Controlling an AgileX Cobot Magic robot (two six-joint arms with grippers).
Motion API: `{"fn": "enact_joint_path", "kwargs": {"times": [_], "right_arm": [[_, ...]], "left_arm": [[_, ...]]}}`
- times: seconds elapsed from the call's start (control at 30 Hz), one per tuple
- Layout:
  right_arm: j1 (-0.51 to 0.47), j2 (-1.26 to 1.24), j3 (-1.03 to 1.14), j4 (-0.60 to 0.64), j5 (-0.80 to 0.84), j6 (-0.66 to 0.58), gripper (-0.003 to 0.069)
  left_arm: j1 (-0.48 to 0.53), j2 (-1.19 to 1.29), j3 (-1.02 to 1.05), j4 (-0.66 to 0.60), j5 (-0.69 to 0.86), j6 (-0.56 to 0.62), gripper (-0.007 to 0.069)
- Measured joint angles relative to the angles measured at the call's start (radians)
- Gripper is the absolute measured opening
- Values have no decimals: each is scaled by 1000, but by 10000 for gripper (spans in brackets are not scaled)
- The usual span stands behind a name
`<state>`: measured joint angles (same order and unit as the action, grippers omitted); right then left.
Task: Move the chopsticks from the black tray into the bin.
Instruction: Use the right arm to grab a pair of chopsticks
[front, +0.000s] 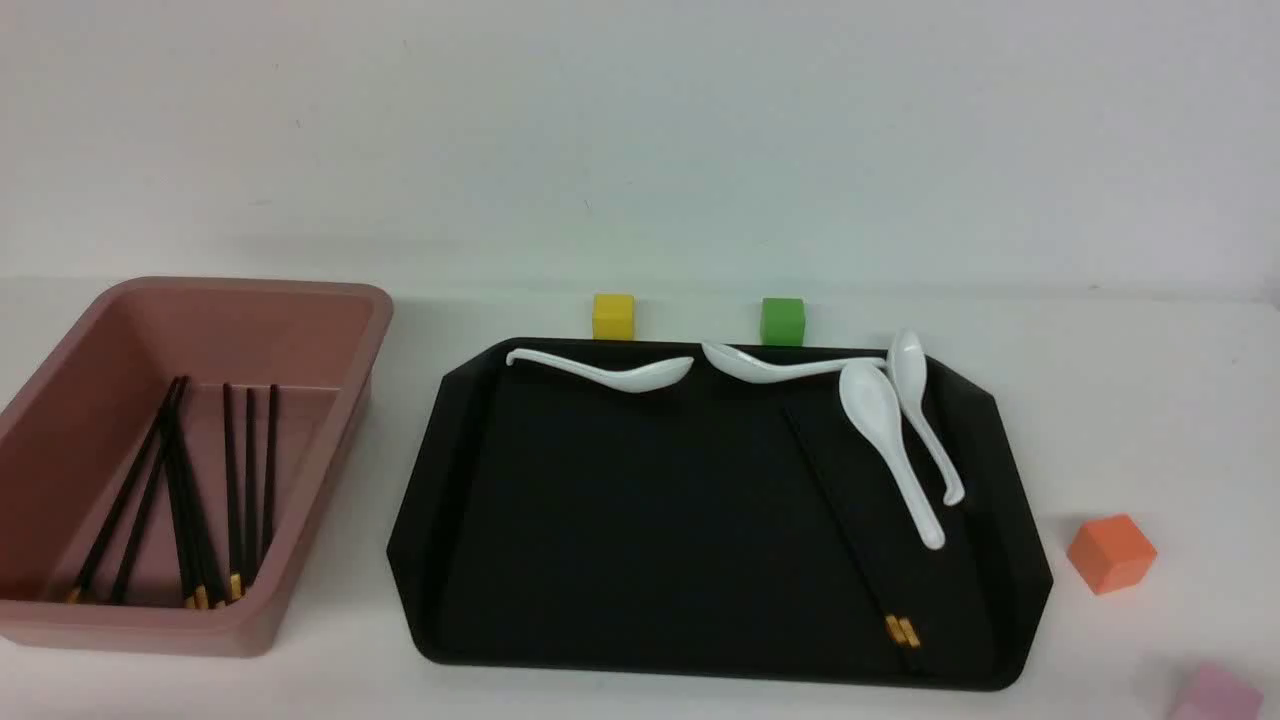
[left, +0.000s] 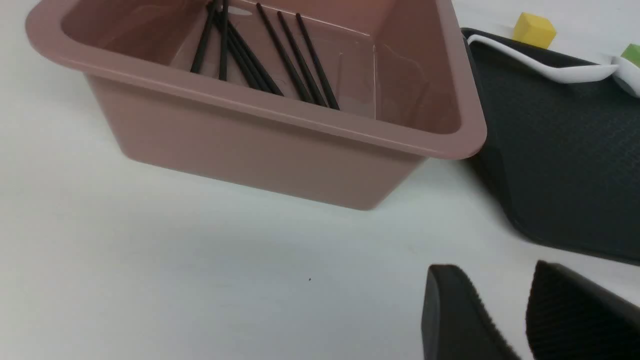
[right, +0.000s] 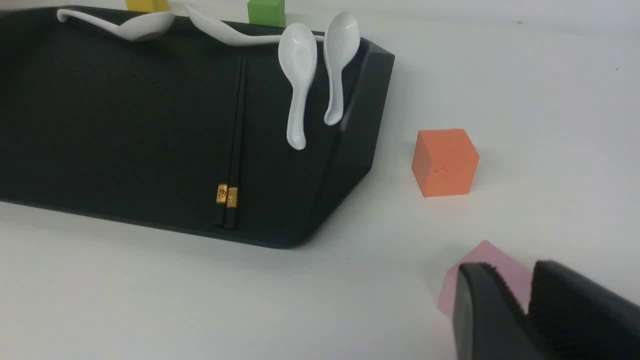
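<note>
The chopsticks (front: 868, 570), a pair of thin black sticks with gold bands at the near end, lie side by side on the right part of the black tray (front: 640, 520). They also show in the right wrist view (right: 234, 145). The pink bin (front: 250, 287) stands left of the tray and holds several more black chopsticks (front: 190, 500). Neither gripper shows in the front view. My left gripper (left: 492, 280) is open and empty over bare table near the bin's (left: 280, 107) front corner. My right gripper (right: 507, 272) is empty, with a narrow gap, right of the tray (right: 110, 125).
Several white spoons (front: 880, 420) lie along the tray's far and right edges, close to the chopsticks. An orange cube (front: 1110, 552) and a pink cube (front: 1215, 695) sit right of the tray. Yellow (front: 613, 316) and green (front: 782, 320) cubes stand behind it.
</note>
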<state>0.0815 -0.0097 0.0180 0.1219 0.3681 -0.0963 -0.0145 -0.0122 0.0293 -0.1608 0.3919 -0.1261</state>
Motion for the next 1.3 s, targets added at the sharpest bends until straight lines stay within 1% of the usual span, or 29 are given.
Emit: {"fn": "enact_joint_path", "kwargs": {"times": [1.3], "right_arm": [[0, 0, 0, 0, 1, 0, 219]], "left_arm": [[0, 0, 0, 0, 0, 0, 238]]}}
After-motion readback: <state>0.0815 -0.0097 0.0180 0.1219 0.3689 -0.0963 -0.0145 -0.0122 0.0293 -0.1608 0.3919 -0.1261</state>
